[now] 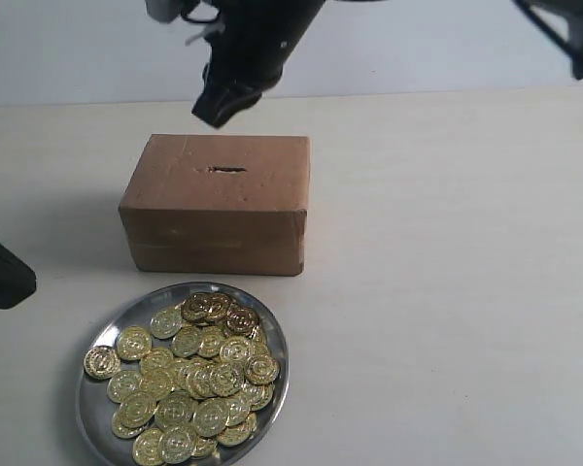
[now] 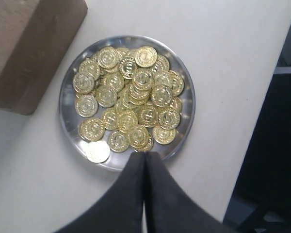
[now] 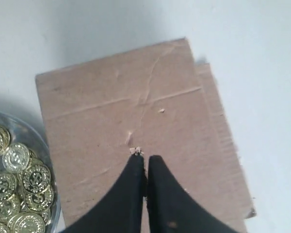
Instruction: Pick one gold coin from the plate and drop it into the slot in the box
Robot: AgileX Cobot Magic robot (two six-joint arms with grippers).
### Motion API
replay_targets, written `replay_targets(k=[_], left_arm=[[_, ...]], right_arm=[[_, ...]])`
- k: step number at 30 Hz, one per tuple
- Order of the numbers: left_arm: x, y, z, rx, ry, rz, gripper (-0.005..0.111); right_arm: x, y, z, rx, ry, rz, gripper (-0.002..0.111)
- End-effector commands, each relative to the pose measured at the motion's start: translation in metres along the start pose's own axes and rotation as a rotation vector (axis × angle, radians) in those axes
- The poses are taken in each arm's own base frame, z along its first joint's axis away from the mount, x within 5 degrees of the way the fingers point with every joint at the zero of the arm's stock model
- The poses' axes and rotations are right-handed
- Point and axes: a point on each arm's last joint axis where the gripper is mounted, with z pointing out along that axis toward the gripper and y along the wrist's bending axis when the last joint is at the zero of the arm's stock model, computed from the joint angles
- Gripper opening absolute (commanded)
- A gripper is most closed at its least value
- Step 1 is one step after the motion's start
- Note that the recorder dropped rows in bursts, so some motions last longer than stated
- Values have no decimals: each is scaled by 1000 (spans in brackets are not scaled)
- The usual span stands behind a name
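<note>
The brown cardboard box stands mid-table, with the dark box slot in its top. Just in front of it is the silver plate, heaped with gold coins. My right gripper hangs above the box's far edge. In the right wrist view that gripper is shut over the box top, its fingers hiding most of the slot, and I see no coin between them. My left gripper is shut and empty high above the table, off to the side of the plate.
The left gripper shows as a dark shape at the left edge of the exterior view. One coin lies on the plate's left rim. Pale bare table surrounds the box and plate. The table edge lies close beside the plate.
</note>
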Motion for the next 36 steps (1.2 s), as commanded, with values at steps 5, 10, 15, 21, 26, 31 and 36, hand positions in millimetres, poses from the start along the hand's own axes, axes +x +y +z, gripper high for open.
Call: replay_targets(k=[5, 10, 15, 21, 26, 31, 36], left_arm=[[8, -15, -38, -164, -295, -34, 0], [28, -26, -50, -278, -524, -121, 0], [53, -37, -44, -312, -677, -248, 0], [74, -43, -25, -311, -809, -378, 0], [82, -43, -6, -281, -887, -471, 0], [92, -38, 16, -297, -935, -553, 0], [110, -34, 44, -332, -971, -666, 0]], right_arm=[[-30, 44, -165, 162, -273, -51, 0], [-20, 87, -247, 184, -388, -66, 0], [9, 130, -293, 143, -491, -42, 0], [69, 163, -287, 172, -602, 73, 0], [147, 176, -244, 299, -729, 284, 0], [225, 191, -198, 378, -856, 496, 0], [280, 205, -168, 429, -891, 544, 0]])
